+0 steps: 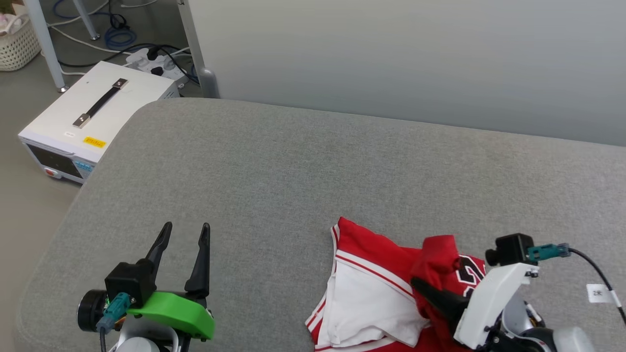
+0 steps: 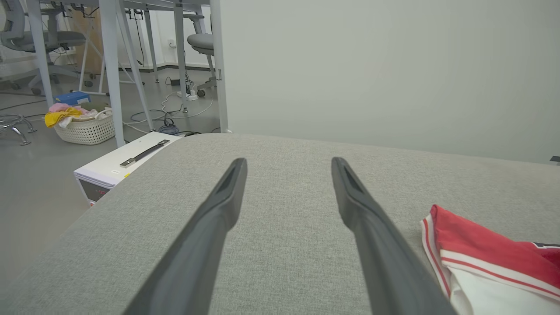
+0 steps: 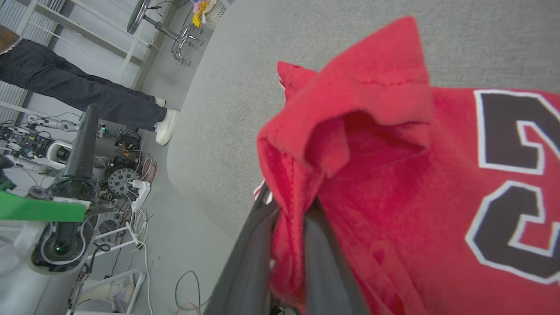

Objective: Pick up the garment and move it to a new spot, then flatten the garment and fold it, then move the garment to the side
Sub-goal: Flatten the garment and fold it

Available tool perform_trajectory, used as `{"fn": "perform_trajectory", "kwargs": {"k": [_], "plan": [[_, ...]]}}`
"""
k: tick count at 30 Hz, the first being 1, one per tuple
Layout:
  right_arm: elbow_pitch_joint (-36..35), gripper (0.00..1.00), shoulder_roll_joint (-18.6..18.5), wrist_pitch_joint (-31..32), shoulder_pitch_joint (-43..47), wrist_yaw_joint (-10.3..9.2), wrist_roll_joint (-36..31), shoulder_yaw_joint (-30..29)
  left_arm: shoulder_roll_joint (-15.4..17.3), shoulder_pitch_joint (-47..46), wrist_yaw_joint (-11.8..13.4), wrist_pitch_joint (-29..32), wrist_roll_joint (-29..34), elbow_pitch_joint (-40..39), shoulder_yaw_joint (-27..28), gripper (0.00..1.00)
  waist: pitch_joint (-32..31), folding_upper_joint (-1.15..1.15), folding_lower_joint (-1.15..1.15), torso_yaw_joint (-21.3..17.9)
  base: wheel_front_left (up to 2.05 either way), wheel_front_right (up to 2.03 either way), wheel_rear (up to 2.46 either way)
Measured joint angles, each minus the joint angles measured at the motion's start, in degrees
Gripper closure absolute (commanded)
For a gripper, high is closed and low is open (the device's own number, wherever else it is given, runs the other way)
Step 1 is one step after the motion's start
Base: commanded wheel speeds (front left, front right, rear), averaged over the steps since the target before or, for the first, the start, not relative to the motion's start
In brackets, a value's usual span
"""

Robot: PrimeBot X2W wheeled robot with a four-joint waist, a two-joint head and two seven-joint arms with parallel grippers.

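Garment (image 1: 376,288): red jersey-style shirt, white short sleeve with red-and-white striped trim, black white-outlined numeral on the red body.

Location: near edge of the grey padded surface (image 1: 274,166), on the robot's right side. It lies partly folded. The white sleeve is spread toward the middle and the red body is under the right arm.

Handling (judged): thin, soft and light, with no stiffness of its own. It will sag and trail from whatever point is lifted, and layers may cling together or slide over one another. Not fragile, though a pinch through two layers would drag both. Best holds are likely a hem, the shoulder seam or the striped sleeve trim, where the doubled edges give the fingers something to bite. Flattening will probably need two well-separated holds.

Right gripper (image 1: 419,284): fingers nearly together, clamped on a raised ridge of red fabric. The right wrist view shows cloth squeezed between the two dark fingers and peaking above them. The wrist is low and angled across the shirt toward the sleeve, and most of the shirt rests on the surface.

Left gripper (image 1: 187,230): fingers spread wide with nothing between them — pointing forward over bare upholstery, well apart from the shirt, whose sleeve edge shows at the right of its wrist view.

Also present: white instrument case with black carry handle (image 1: 93,117) on the floor beyond the left corner.
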Motion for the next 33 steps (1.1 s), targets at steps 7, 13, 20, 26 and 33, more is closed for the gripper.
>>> {"fn": "perform_trajectory", "kwargs": {"k": [7,13,20,26,33], "plan": [[10.35,1.00,0.15,-8.82,-4.55,0.00,3.57,6.39,-0.07,-0.01,-0.62,0.00,0.41,0.30,0.59,0.00,0.18,0.00,0.00,1.65,0.00,0.00,0.00],[19.52,1.00,0.13,-13.29,-8.92,-0.02,5.70,10.74,-0.19,-0.01,-0.91,0.00,0.59,0.54,0.79,0.00,0.57,0.00,0.00,2.60,0.00,0.00,0.00],[29.43,0.00,0.14,-18.84,-13.38,-0.02,6.31,14.57,-0.69,-0.03,-1.33,0.00,0.99,1.04,0.75,0.00,1.12,0.00,0.00,3.32,0.00,0.00,0.00],[29.94,0.00,0.19,-20.65,-15.78,-0.03,11.71,21.58,-0.77,-0.04,-1.40,0.00,1.18,1.70,0.94,0.00,0.74,0.00,0.00,3.16,0.00,0.00,0.00],[29.02,0.00,0.31,-24.24,-18.95,-0.03,15.17,24.02,-0.86,-0.04,-1.66,0.00,1.49,1.78,0.84,0.00,-0.17,0.00,0.00,2.47,0.00,0.00,0.00]]}}
